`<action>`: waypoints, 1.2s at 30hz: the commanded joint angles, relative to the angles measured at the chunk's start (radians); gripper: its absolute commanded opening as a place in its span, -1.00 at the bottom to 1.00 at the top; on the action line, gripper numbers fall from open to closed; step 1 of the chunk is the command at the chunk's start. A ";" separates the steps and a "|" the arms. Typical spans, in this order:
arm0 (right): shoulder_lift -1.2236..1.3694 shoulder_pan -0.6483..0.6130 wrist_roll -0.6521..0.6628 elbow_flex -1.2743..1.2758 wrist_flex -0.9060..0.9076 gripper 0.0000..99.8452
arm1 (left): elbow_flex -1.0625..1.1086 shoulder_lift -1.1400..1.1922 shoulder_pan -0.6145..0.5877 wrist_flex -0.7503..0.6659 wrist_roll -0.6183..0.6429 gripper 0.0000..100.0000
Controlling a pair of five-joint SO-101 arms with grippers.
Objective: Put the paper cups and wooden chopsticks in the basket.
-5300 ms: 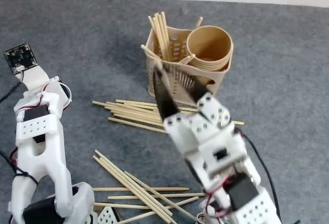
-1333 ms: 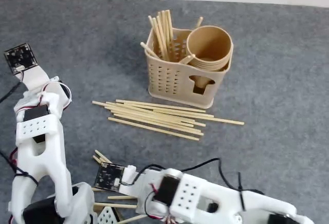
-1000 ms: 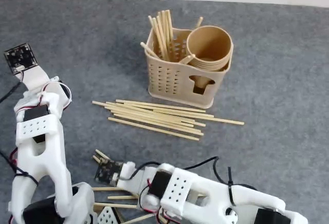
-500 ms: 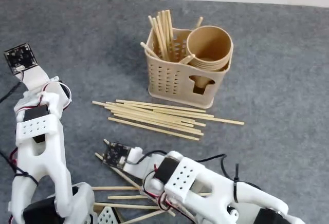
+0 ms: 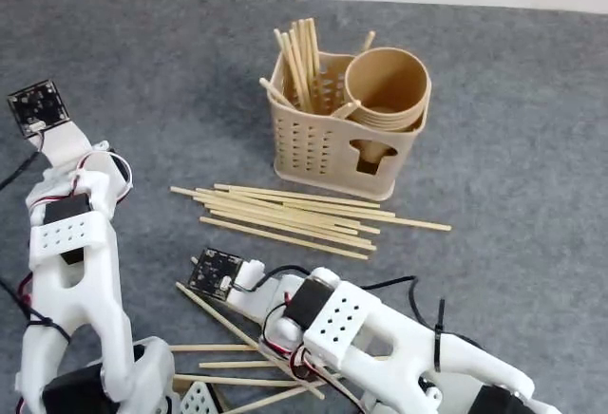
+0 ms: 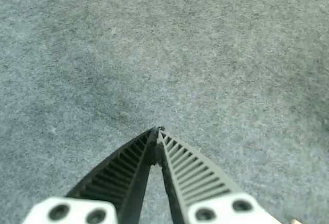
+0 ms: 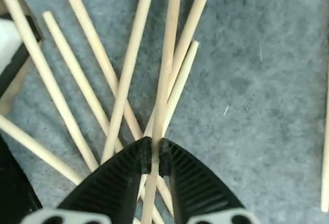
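Right tool [image 7: 152, 151] pinches one chopstick [image 7: 168, 64]: light, stiff, slick wood, probably best held mid-length. Left tool [image 6: 157, 131] closed, empty.

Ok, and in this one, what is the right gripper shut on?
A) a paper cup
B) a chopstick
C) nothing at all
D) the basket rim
B: in the right wrist view the right gripper is pinched on a single chopstick that runs out from between its tips.
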 commanded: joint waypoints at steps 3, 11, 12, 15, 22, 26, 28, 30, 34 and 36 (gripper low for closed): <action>-0.094 0.114 0.008 -0.171 0.084 -0.99 | -0.005 -0.025 -0.008 -0.018 0.002 -0.98; -0.444 0.186 0.006 -0.182 0.139 -0.99 | -0.005 -0.025 -0.008 -0.018 0.002 -0.98; -0.481 0.193 0.006 -0.182 0.134 -0.99 | -0.005 -0.025 -0.008 -0.018 0.002 -0.98; -0.568 0.208 -0.014 -0.182 0.128 -0.99 | -0.005 -0.025 -0.008 -0.018 0.002 -0.98; -0.702 0.243 -0.094 -0.183 0.073 -0.99 | -0.005 -0.025 -0.008 -0.018 0.002 -0.98; -0.702 0.361 -0.114 -0.147 -0.001 -0.99 | -0.005 -0.025 -0.008 -0.018 0.002 -0.98; -0.668 0.374 -0.114 -0.111 -0.019 -0.99 | -0.005 -0.025 -0.008 -0.018 0.002 -0.98; -0.610 0.374 -0.112 -0.084 -0.025 -0.99 | -0.005 -0.025 -0.008 -0.018 0.002 -0.98; -0.433 0.372 -0.112 -0.076 -0.027 -0.99 | -0.005 -0.025 -0.008 -0.018 0.002 -0.98; -0.331 0.372 -0.112 -0.077 -0.027 -0.99 | -0.005 -0.025 -0.008 -0.018 0.002 -0.98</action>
